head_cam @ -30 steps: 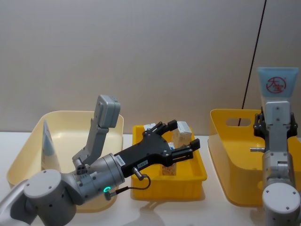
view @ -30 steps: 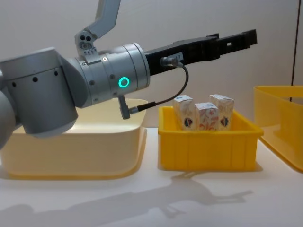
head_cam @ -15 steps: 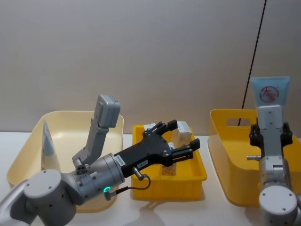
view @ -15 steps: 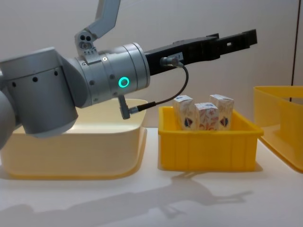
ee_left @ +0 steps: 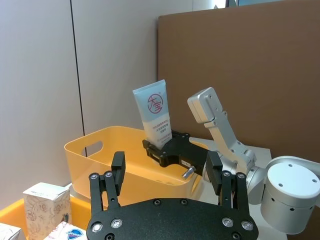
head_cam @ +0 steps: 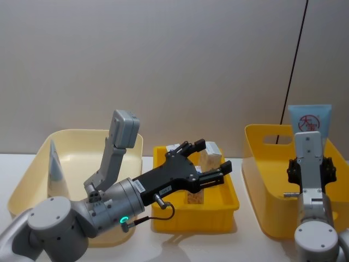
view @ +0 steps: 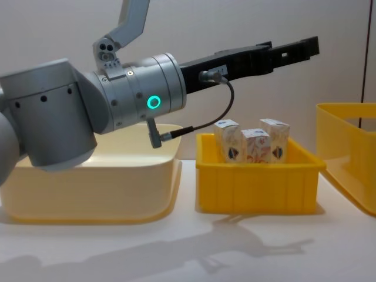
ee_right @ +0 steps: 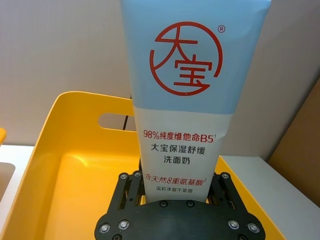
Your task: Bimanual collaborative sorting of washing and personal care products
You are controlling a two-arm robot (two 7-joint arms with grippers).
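One tube (head_cam: 309, 116) is clamped low in the right gripper (head_cam: 310, 170) over the big bin (head_cam: 252, 164); left gripper (head_cam: 214, 155) hangs spread. Top-heavy, so it could topple onto its rim.

Red "大宝" and "98%" on tube (ee_right: 192, 117)

The right gripper (ee_right: 177, 189) is lower now than it was a second ago. The light-blue tube (head_cam: 309, 117) in its grip has come down with it. Before, the top of the tube stood high up against the wall behind. Now it is much lower, and less of the tube shows above the hand's grey back. The red ring mark on the tube now sits just over the hand. The hand and the tube have also turned a little. They are closer now to the big yellow bin (head_cam: 260, 174) under the hand.
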